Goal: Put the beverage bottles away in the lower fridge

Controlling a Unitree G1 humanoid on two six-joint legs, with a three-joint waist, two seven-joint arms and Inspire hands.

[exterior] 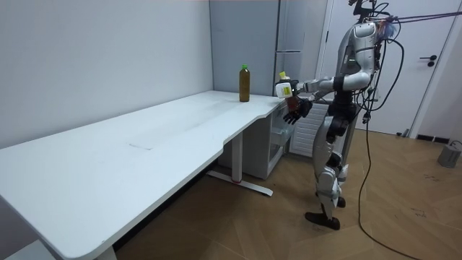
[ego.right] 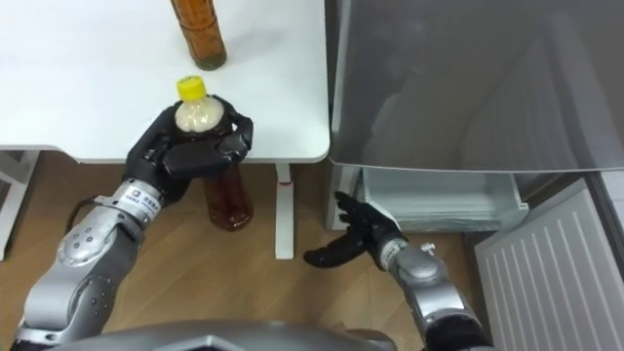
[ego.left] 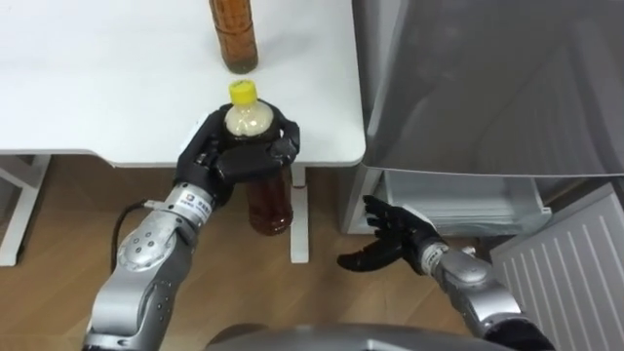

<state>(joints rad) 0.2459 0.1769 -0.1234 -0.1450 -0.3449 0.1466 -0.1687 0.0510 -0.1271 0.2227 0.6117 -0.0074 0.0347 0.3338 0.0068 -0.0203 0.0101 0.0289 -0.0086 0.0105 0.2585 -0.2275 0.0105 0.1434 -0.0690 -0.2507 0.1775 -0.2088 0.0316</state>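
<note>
Centrally, the left hand was closed round the shoulder of a yellow-capped bottle of brown drink. Its fingers and thumb were wrapped about the bottle, which was held roughly upright just off the near edge of the white table, above the wooden floor. A second bottle of a lighter brown drink stood upright on the table, farther in from that edge and clear of the held one. The grey fridge stood against the table's right end. Below the level of the tabletop, its lower compartment lay open, with the ribbed lower door swung outward. The right hand hung low off the table's right end, before the open compartment, its fingers loosely spread and holding nothing. In the room view the robot stood upright at the table's far end, beside the fridge, with the held bottle near the table's corner.
</note>
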